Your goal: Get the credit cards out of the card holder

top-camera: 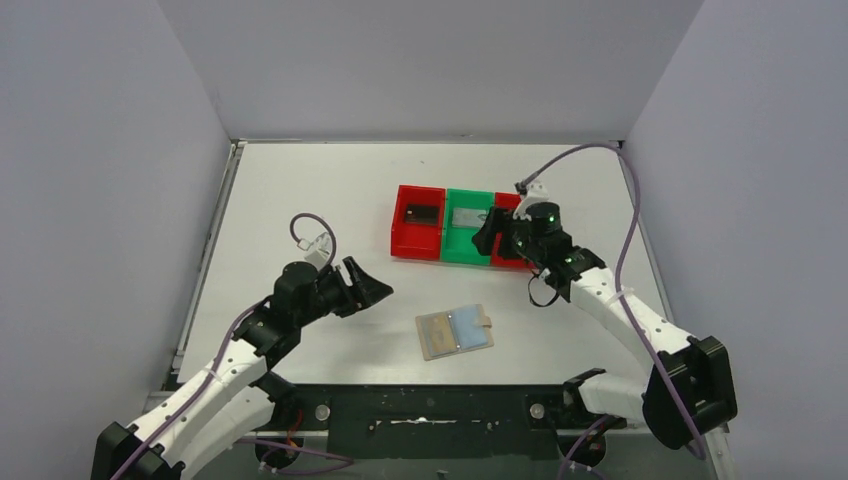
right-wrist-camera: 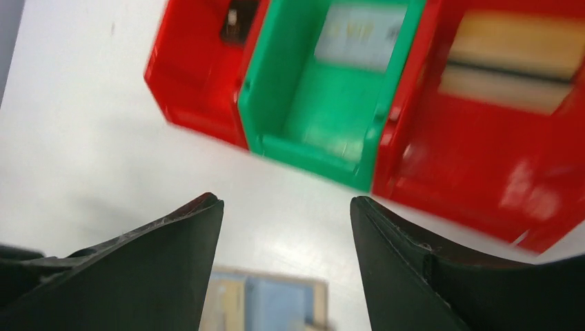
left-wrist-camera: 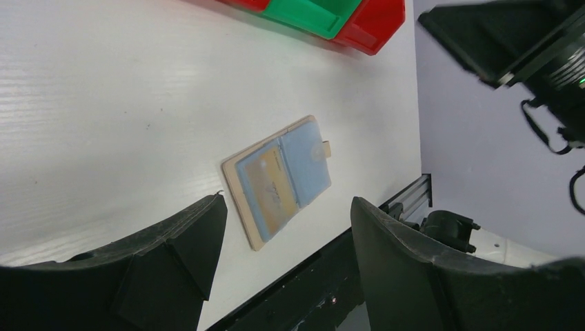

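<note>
Jaws left and right apart, empty; card holder [top-camera: 455,331] open on table [top-camera: 300,200], touching neither.

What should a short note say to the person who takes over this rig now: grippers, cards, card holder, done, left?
Left gripper: open, empty, left of the card holder, apart from it.
Right gripper: open, empty, near the right red tray.
Card holder: open flat on the table, near the arms.
Done: dark card in left red tray, pale card in green tray, striped tan card in right red tray.
Left: one tan card in the holder; take it out.
</note>
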You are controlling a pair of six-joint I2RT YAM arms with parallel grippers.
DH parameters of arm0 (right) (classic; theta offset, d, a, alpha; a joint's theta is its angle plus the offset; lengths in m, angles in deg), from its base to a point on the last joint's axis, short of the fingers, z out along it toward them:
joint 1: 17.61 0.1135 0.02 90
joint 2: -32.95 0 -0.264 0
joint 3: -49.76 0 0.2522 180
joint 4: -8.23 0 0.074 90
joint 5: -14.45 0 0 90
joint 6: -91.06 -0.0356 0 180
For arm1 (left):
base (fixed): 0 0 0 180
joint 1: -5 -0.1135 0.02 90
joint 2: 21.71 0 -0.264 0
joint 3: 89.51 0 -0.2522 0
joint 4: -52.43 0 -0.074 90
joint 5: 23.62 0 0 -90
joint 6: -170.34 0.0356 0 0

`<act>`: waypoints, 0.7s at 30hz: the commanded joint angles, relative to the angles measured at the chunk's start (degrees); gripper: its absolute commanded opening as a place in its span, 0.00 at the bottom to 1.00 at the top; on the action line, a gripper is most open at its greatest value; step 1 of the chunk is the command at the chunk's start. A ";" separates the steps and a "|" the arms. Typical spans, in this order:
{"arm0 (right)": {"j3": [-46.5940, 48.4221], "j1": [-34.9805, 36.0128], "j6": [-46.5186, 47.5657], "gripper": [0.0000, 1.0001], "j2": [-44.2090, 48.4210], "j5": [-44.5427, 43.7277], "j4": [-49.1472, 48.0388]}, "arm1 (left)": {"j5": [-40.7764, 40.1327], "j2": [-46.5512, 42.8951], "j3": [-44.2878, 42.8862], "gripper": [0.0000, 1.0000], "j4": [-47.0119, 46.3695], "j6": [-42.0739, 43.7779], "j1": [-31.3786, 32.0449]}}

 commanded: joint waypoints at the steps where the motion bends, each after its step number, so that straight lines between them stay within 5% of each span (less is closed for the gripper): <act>1: -7.55 5.65 -21.46 0.68 1.55 4.32 2.57 | 0.22 1.38 -0.82 0.66 -2.72 -1.12 -0.40; 9: -14.24 18.92 -30.05 0.66 0.27 -2.03 0.14 | 1.91 5.12 -1.10 0.66 -2.87 -1.02 -0.39; 21: -16.33 25.07 -33.18 0.56 -5.31 1.06 -4.21 | 7.06 10.73 -1.83 0.60 -4.02 0.30 -0.23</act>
